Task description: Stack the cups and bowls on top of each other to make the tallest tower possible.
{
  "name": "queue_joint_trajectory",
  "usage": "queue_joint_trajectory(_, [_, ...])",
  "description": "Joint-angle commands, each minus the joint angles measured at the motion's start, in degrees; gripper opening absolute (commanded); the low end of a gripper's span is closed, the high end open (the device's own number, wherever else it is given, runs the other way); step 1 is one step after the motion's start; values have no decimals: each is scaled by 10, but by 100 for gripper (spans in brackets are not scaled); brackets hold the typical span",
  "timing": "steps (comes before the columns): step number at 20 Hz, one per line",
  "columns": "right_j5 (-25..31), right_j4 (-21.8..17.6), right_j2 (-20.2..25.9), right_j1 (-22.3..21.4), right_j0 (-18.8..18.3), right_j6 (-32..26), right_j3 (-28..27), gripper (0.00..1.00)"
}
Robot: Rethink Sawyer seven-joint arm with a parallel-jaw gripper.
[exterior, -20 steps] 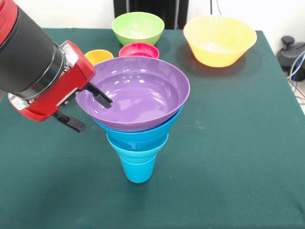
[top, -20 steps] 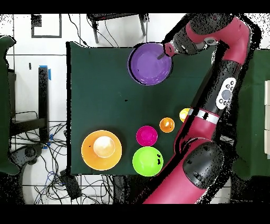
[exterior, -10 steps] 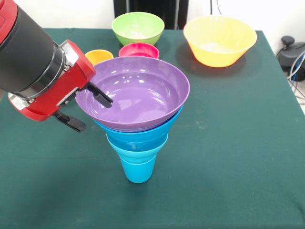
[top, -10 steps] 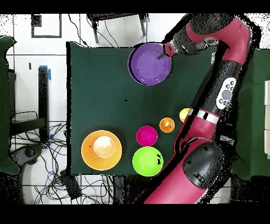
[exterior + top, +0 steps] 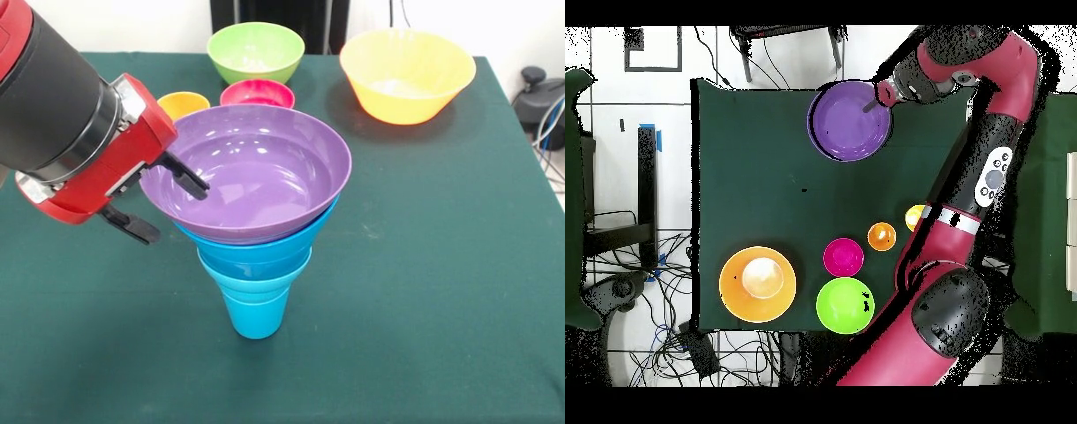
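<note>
Fingers (image 5: 159, 205) open astride purple bowl (image 5: 252, 172) rim; orange cup (image 5: 181, 103), red bowl (image 5: 257, 92) just behind.

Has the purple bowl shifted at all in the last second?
No. The purple bowl sits in the same spot relative to the red bowl behind it, with the gripper astride its rim.

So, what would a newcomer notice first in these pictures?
First, the funnel-shaped tower in the middle of the green table: a blue cup under blue bowls, with a wide purple bowl on top. Next, the red end effector at that bowl's rim, one finger inside, one outside.
</note>
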Motion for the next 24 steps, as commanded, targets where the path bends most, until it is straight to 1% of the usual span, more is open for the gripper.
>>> queue_joint_trajectory(1, [-3,-31,-3,-14,30,-72,-22,100])
queue_joint_trajectory(3, [2,-37,1,-19,31,-72,-25,100])
queue_joint_trajectory(6, [1,-25,-12,-30,25,-69,-13,100])
queue_joint_trajectory(12, [19,-21,-19,-52,19,-59,-9,100])
queue_joint_trajectory(15, [26,-9,-26,-65,14,-47,0,100])
queue_joint_trajectory(22, [27,5,-40,-79,11,-38,10,100])
queue_joint_trajectory(23, [27,13,-45,-82,9,-32,17,100])
queue_joint_trajectory(24, [31,10,-42,-82,11,-32,12,100])
